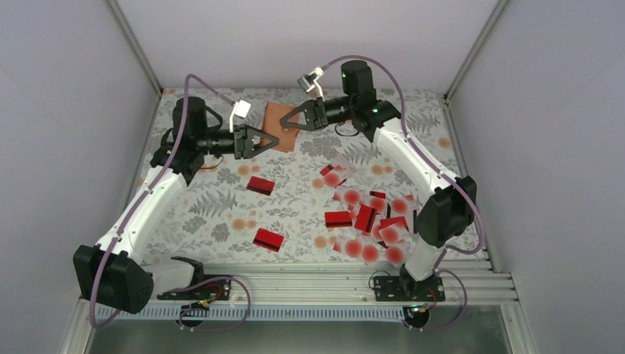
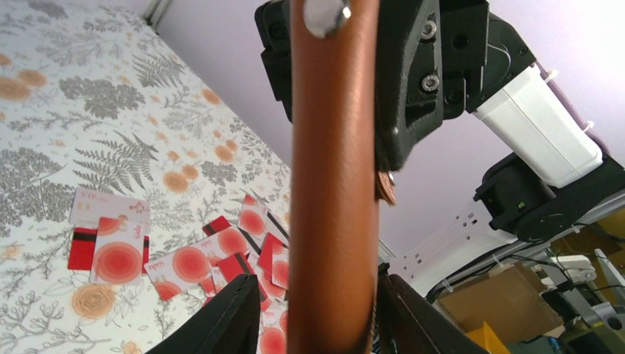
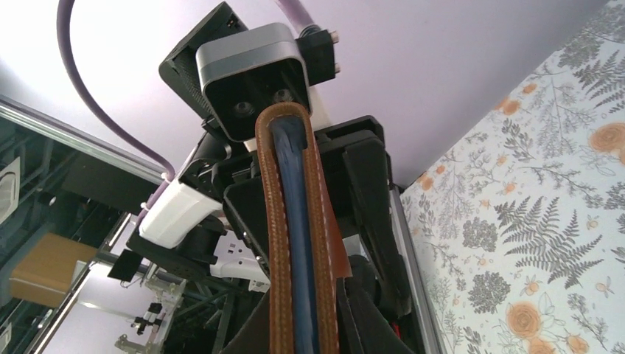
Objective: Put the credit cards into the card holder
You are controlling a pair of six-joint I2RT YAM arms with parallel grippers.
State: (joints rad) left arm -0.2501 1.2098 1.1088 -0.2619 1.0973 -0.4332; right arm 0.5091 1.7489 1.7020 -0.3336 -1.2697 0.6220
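1. Card holder point(image 1: 280, 125): brown leather, held off the table at the far side, between the two arms. It is on edge and folded nearly flat. The right wrist view looks down the narrow mouth, with a blue-grey lining between two stitched leaves. No card shows in the slit.
2. Handling, as a judgement: light, with soft leather that bends. The fold probably springs toward closed, so the mouth needs spreading before a card goes in. Best purchase is on the stitched rims, one leaf per gripper. A snap stud point(image 2: 328, 15) sits at one end.
3. Left gripper point(image 1: 267, 140): closing around the holder's near-left corner, not yet pinching it. In its own wrist view its fingers point(image 2: 221, 317) flank the leather on both sides.
4. Right gripper point(image 1: 295, 122): clamped on the opposite, far-right edge. Its jaw bites the leather high in the left wrist view.
5. Credit cards point(image 1: 366, 220): an overlapping heap on the table's near right, well apart from the holder. Some are red with a black stripe, others pale with red dots. They look thin, stiff and glossy, so likely slippery and hard to lift flat. Taking one by an overhanging edge seems wisest.
6. A lone red card point(image 1: 260, 184) and a second lone card point(image 1: 268, 240) lie mid-table, apart from the heap.
7. Table point(image 1: 206, 214): covered with a fern-print cloth.
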